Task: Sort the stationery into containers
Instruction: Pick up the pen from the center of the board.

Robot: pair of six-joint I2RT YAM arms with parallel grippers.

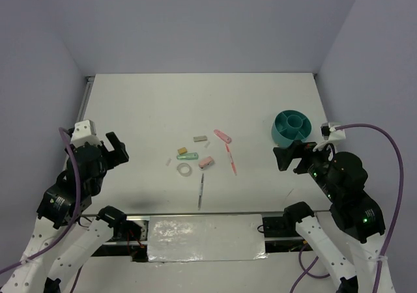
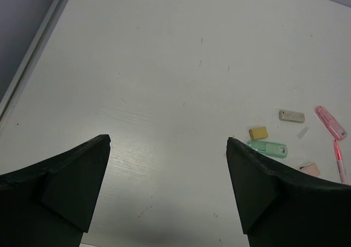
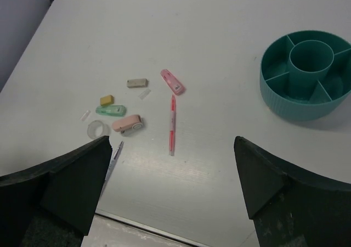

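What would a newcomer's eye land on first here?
The teal organiser stands empty at the far right of the table. The stationery lies in a loose cluster mid-table, well apart from it, a pink pen at its right edge. The left pincer and right pincer both hang open, holding nothing.

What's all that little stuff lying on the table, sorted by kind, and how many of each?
Pens: 2 - pink pen, grey pen
Blocks and cases: 5 - grey block, tan block, green case, pink case, long pink case
Tape ring: 1
White scraps: 2
Teal organiser: 1
Total: 11
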